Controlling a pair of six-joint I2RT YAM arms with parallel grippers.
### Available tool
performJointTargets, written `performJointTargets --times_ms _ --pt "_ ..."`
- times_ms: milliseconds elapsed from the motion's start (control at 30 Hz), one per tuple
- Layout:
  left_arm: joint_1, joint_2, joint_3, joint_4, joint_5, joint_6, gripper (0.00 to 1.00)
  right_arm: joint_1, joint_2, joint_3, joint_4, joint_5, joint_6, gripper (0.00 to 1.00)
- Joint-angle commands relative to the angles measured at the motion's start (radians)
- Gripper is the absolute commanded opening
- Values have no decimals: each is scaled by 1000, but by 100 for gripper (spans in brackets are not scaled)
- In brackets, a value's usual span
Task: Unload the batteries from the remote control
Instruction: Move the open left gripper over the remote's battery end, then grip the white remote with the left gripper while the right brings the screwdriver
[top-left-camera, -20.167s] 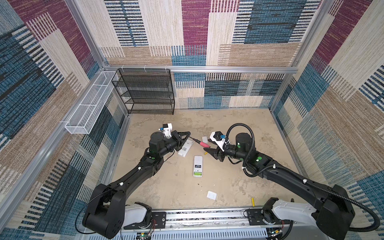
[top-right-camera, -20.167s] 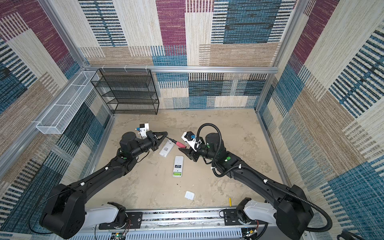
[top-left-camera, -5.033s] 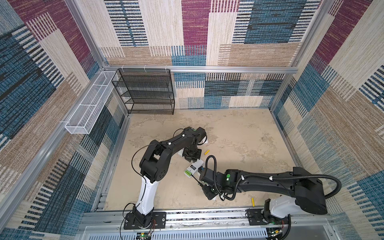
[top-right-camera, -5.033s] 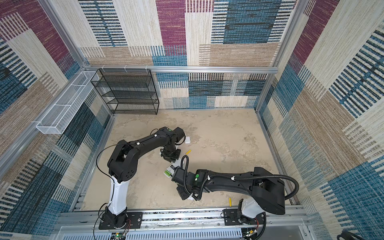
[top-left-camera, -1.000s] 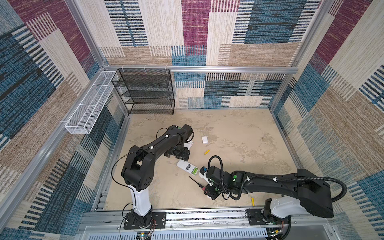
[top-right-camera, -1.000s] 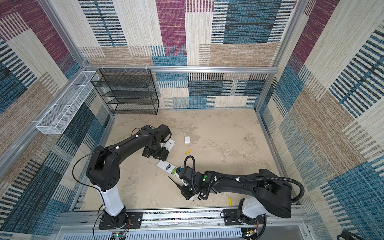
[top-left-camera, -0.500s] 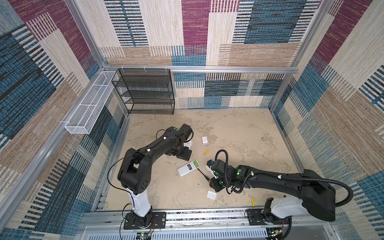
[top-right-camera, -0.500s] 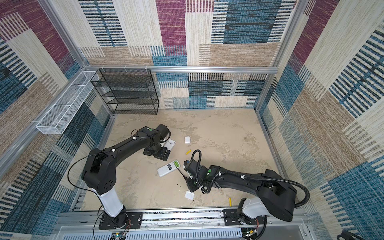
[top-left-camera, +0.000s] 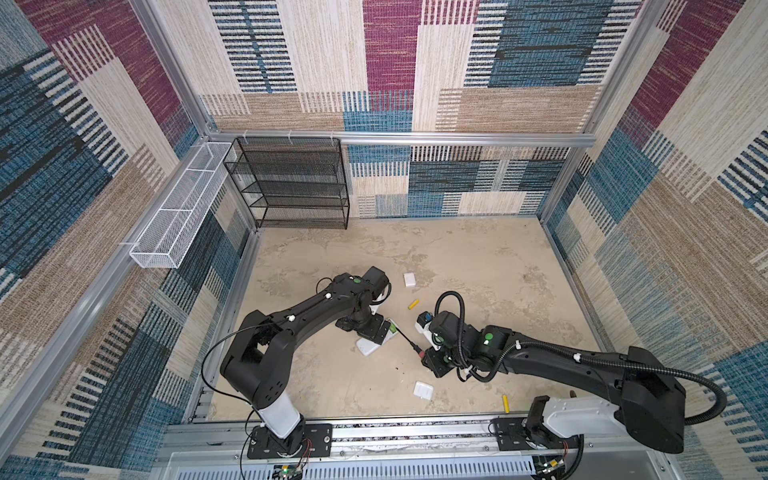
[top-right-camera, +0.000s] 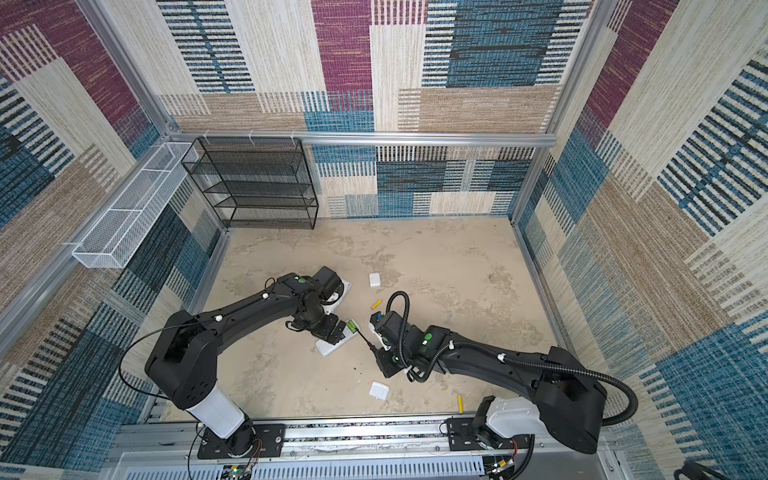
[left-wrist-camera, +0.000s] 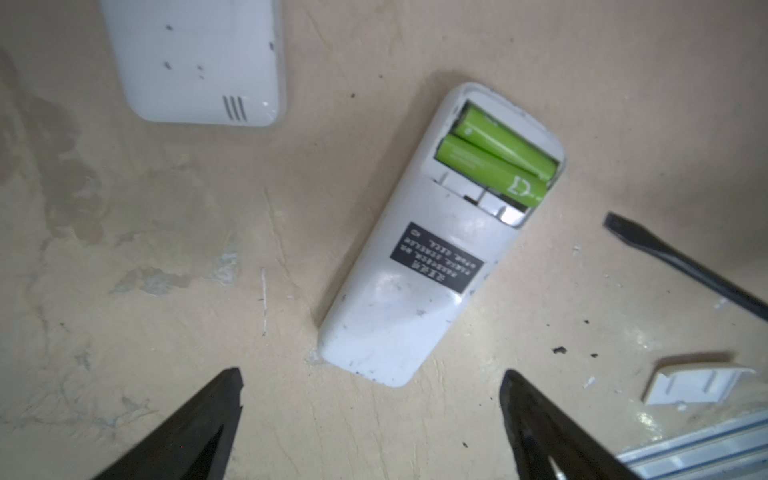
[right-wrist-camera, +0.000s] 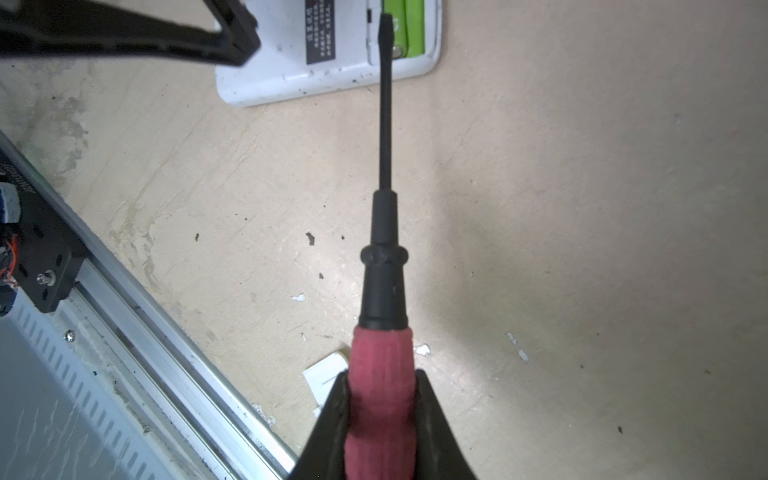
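- The right gripper (right-wrist-camera: 381, 378) was clamped on the ribbed red handle of a screwdriver (right-wrist-camera: 383, 257); the left gripper (left-wrist-camera: 372, 374) stood wide apart.
- Two glossy green batteries (left-wrist-camera: 494, 162) lay in the open bay of the white remote (left-wrist-camera: 415, 282).
- The mottled beige floor (top-left-camera: 478, 257) sat within woven patchwork walls (top-left-camera: 390, 62).

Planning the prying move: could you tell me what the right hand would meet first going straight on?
Its screwdriver tip would likely hit the green batteries in the remote; depth unclear.
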Motion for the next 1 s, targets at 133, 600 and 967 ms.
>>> performJointTargets --times_ms 133,600,967 --pt "-12 27 -8 62 -49 4 96 0 37 41 14 -69 4 0" --pt "-27 78 -47 62 -44 7 84 -2 79 65 -5 -95 8 0" --pt "-35 89 -70 63 -24 -7 67 -11 127 93 -59 -40 24 0"
